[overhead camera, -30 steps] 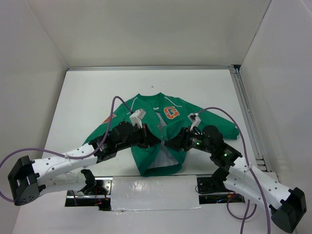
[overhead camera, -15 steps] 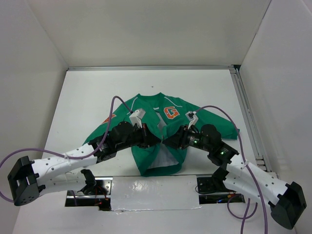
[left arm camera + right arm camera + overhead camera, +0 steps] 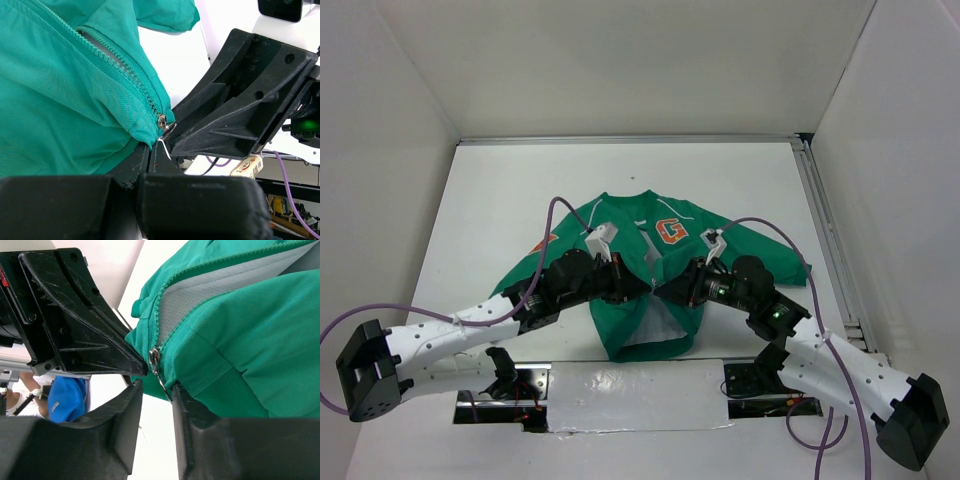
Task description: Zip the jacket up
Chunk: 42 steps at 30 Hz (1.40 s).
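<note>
Clamping the hem of the jacket (image 3: 620,325) beside the slider (image 3: 154,359), the left gripper (image 3: 642,287) is anchoring the garment, which is lying on the table (image 3: 500,200) with its collar (image 3: 630,205) far from the arms. The right gripper (image 3: 156,387) is straddling the zipper pull (image 3: 162,382) with its 2 fingers (image 3: 195,440) parted, not gripping. The zipper track (image 3: 115,65) is running from the slider toward the collar; the right gripper is sitting nearest the pull.

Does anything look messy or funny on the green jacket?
Yes. The jacket lies crooked and rumpled, its front gaping so the white lining shows. The zipper slider sits down at the bottom hem, and the teeth above it are apart.
</note>
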Tool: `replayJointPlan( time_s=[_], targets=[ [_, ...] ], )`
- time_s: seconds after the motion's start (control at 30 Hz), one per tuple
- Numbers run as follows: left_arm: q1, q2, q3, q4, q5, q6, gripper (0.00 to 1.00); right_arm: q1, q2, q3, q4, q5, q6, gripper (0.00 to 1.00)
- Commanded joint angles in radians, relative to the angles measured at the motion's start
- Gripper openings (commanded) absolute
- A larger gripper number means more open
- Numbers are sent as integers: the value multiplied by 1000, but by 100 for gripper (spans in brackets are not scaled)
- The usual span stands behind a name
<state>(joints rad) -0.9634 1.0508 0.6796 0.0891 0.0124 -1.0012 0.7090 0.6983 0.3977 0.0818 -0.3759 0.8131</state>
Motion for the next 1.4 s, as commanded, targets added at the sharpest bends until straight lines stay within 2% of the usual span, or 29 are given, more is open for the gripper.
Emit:
replayJointPlan(
  time_s=[0.0, 0.17, 0.33, 0.53, 0.57, 0.73, 0.77, 0.8, 0.93, 0.97, 1.37],
  targets=[
    [3, 5, 37, 69, -6, -17, 0, 20, -20, 0, 6, 8, 8, 36],
    [3, 8, 26, 78, -8, -23, 0, 26, 6, 18, -37, 19, 6, 27],
    [3, 9, 23, 74, -37, -20, 0, 27, 13, 32, -76, 25, 14, 25],
    [5, 20, 26, 64, -37, -16, 0, 30, -6, 41, -100, 31, 17, 6],
    [3, 23, 23, 66, -32, -13, 0, 29, -5, 44, -96, 28, 17, 0],
    [3, 32, 23, 63, -25, -14, 0, 27, -8, 44, -44, -9, 9, 0],
    [3, 29, 23, 61, -25, -17, 0, 27, -11, 46, -43, -18, 5, 2],
    [5, 26, 21, 63, -22, -17, 0, 29, -8, 47, -48, -21, 4, 16],
    [3, 6, 21, 78, -20, -19, 0, 29, -13, 24, -33, -35, 5, 43],
    [3, 3, 28, 77, -22, -20, 0, 27, -16, 21, -21, -41, 9, 46],
    [5, -18, 51, 89, 20, -20, 0, 29, 3, 1, 121, -80, 29, 52]
  ],
)
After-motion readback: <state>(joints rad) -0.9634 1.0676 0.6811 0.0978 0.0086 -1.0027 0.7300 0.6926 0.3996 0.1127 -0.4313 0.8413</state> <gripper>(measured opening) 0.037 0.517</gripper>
